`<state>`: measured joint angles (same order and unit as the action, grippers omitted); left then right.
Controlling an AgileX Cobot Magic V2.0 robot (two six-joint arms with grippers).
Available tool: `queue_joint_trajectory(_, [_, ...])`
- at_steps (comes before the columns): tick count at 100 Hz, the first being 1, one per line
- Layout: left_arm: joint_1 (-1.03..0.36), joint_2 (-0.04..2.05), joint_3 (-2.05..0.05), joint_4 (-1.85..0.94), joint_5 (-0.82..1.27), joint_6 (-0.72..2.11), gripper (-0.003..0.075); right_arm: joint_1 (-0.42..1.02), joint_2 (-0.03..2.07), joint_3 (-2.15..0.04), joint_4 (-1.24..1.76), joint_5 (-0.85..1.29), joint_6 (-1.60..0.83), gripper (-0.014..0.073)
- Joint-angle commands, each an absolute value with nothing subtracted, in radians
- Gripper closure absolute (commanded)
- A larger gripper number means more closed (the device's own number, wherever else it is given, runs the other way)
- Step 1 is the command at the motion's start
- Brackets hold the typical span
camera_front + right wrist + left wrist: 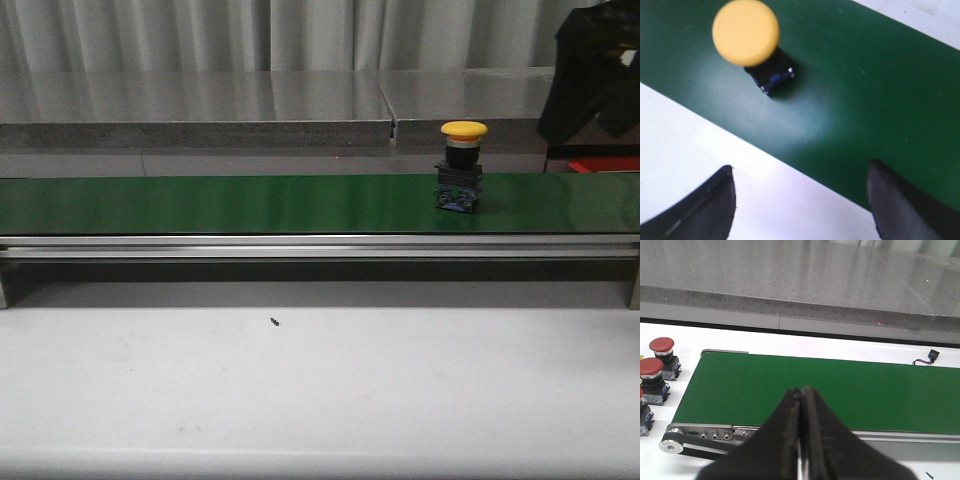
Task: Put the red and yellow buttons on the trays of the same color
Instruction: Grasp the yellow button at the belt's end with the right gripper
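Jaws of the right gripper [800, 200] gape above a yellow button [746, 32] upright on the belt [250, 203]; left gripper [802, 410] clenched, empty.

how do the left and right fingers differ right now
The left gripper has its fingers pressed together, holding nothing; the right gripper has its fingers spread wide apart. The left points toward a bare stretch of the green belt, with red buttons off the belt's end; the right has the yellow button ahead of it. Both are dark and empty.
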<state>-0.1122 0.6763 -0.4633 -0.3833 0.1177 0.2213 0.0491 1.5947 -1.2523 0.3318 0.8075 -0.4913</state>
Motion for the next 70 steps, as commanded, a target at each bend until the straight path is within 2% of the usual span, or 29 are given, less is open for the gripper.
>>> queue_joint_trajectory(1, [-0.118,0.674,-0.490,-0.396,0.040,0.217,0.0739,0.062,1.597,-1.325,0.349,0.771,-0.503,0.0045])
queue_joint_trajectory(58, [-0.118,0.674,-0.490,-0.396,0.040,0.217,0.0739,0.072,1.847,-1.584,0.345,0.832,-0.503,0.0033])
queue_joint_trajectory(65, [-0.118,0.674,-0.490,-0.396,0.040,0.217,0.0739,0.072,1.853,-1.588,0.338,0.844,-0.496,0.0074])
queue_joint_trajectory(70, [-0.118,0.674,-0.490,-0.396,0.040,0.217,0.0739,0.072,1.853,-1.589,0.324,0.861,-0.475,0.0165])
